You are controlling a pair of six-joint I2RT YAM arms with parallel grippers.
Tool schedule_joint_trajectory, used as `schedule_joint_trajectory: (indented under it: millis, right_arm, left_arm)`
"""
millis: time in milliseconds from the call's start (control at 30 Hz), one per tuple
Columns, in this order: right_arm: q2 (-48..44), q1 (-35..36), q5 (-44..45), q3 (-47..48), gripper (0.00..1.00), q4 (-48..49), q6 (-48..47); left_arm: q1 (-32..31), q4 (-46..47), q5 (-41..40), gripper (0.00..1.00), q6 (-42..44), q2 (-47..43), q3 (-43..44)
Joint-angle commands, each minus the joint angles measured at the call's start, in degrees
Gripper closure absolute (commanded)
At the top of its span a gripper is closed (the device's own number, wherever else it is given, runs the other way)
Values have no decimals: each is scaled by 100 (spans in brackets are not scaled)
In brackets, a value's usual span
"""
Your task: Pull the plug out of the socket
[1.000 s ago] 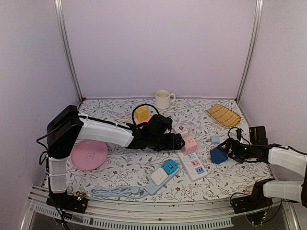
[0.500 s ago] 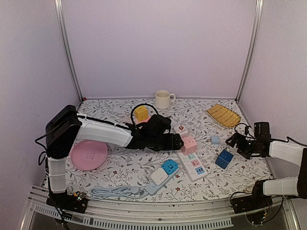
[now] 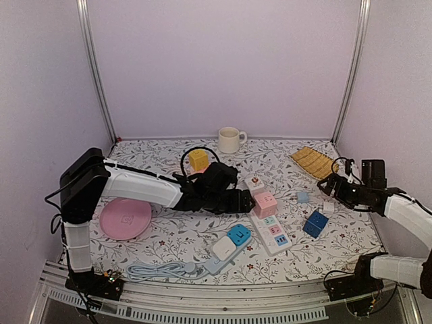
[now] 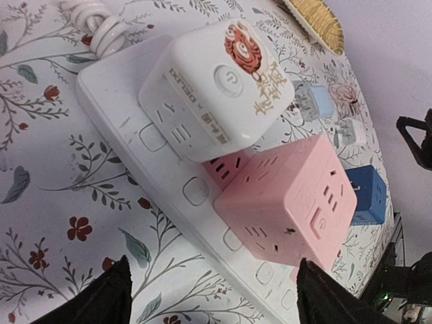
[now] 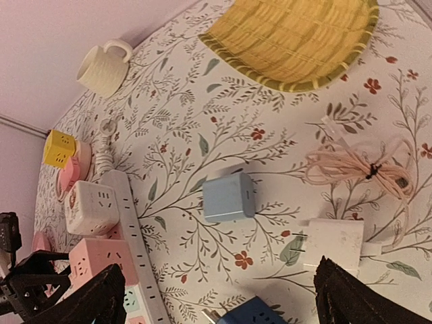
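Note:
A white power strip point(image 3: 273, 234) lies mid-table with a pink cube plug point(image 3: 265, 203) and a white cube plug point(image 3: 255, 183) seated on it. My left gripper point(image 3: 247, 200) is open right beside the pink cube. In the left wrist view the pink cube point(image 4: 283, 202) sits just ahead of my spread gripper point(image 4: 212, 297), not gripped, with the white cube point(image 4: 216, 88) beyond it. A dark blue cube plug point(image 3: 314, 223) lies loose on the table. My right gripper point(image 3: 332, 187) is open and empty, behind and to the right of the blue cube point(image 5: 253, 314).
A small light-blue adapter point(image 5: 228, 196), a white charger point(image 5: 334, 244) and a coiled pink cable point(image 5: 358, 165) lie near my right gripper. A yellow woven mat point(image 3: 314, 162), a mug point(image 3: 229, 140), a yellow cube point(image 3: 198, 160), a pink plate point(image 3: 125, 219) and a second strip point(image 3: 219, 253) are around.
My right gripper has drawn back up and to the right from the dark blue cube, which lies on the table. My left gripper has barely moved.

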Motion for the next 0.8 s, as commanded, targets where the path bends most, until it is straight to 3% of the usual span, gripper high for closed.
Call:
schedule_joint_trajectory:
  millis: [0, 200, 467, 767]
  right_arm:
    - [-83, 746, 492, 398, 1, -344, -145]
    - [315, 2147, 1371, 876, 1, -539, -93]
    - [1601, 3948, 2535, 1793, 2, -734, -227]
    - [3053, 4830, 3175, 2813, 10, -1187, -667]
  left_arm:
    - [109, 146, -80, 16, -3, -497, -259]
    - [230, 359, -2, 16, -104, -792, -694]
    - [380, 557, 93, 15, -116, -969, -991]
    - [463, 736, 228, 15, -112, -1073, -1156]
